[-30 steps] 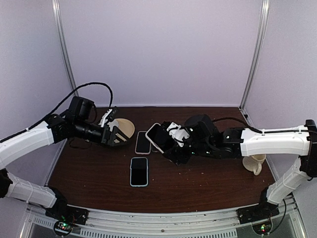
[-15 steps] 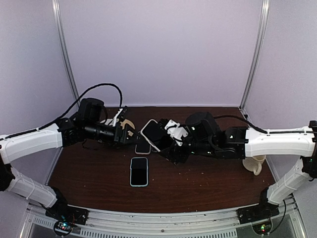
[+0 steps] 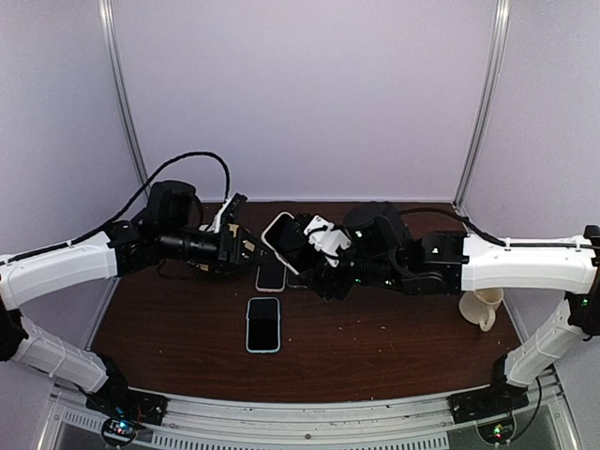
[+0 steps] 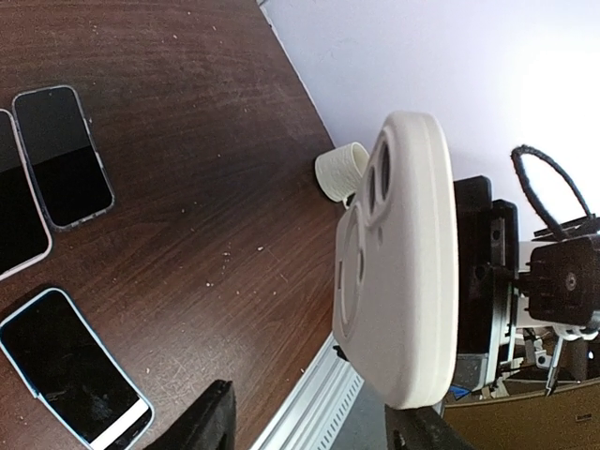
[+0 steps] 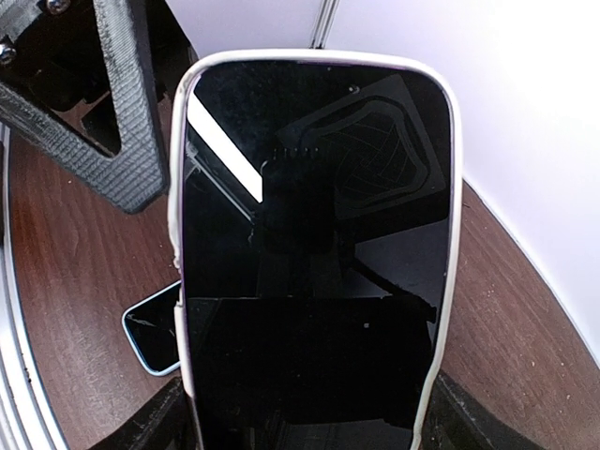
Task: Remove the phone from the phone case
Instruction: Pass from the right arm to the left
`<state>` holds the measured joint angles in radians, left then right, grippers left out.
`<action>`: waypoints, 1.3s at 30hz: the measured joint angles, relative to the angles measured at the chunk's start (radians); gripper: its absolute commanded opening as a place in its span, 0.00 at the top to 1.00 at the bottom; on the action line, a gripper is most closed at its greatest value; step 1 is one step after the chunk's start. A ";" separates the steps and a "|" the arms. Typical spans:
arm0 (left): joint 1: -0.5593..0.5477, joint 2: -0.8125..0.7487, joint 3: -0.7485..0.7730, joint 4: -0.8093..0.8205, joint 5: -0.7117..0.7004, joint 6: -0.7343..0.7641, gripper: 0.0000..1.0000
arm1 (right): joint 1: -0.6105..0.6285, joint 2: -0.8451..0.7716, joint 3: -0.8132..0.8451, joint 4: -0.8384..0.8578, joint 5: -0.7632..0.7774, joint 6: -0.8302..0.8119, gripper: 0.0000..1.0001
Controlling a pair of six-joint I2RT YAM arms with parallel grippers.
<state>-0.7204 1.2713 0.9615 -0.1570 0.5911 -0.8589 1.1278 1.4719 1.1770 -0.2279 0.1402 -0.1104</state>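
Observation:
The phone (image 5: 309, 244), black screen up, sits inside its white phone case (image 5: 444, 272), and my right gripper (image 5: 305, 422) is shut on it across its width. It hangs tilted above the table (image 3: 286, 239), in front of the right gripper (image 3: 311, 261). The left wrist view shows the case's white back (image 4: 403, 272) with its camera cutouts. My left gripper (image 4: 314, 427) is open beside the case. One finger stands next to the case, the other well apart from it. From above, the left gripper (image 3: 246, 251) is right beside the held phone.
On the table lie a blue-cased phone (image 3: 263, 323), a dark phone (image 3: 270, 275) under the grippers and a grey-edged phone (image 4: 61, 155). A cream pitcher (image 3: 482, 309) stands at the right. The metal front rail (image 4: 319, 403) runs along the table's near edge.
My left gripper has moved right up to the held phone and its jaws have narrowed. The right gripper has carried the cased phone left and a little higher.

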 measured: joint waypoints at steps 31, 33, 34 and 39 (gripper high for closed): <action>-0.001 0.006 0.036 0.013 0.016 -0.021 0.94 | 0.034 0.032 0.017 -0.013 0.014 -0.043 0.58; -0.001 0.018 0.045 0.011 0.019 -0.009 1.00 | 0.034 0.032 0.017 -0.015 0.014 -0.040 0.57; 0.000 0.024 0.049 0.013 0.022 -0.002 1.00 | 0.034 0.032 0.017 -0.014 0.014 -0.040 0.55; 0.002 0.044 0.065 0.013 0.031 0.005 1.00 | 0.032 0.032 0.017 -0.017 0.024 -0.029 0.06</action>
<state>-0.7189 1.3155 1.0267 -0.1436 0.6224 -0.8539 1.1603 1.5043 1.1942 -0.2451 0.1642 -0.1390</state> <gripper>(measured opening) 0.103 0.788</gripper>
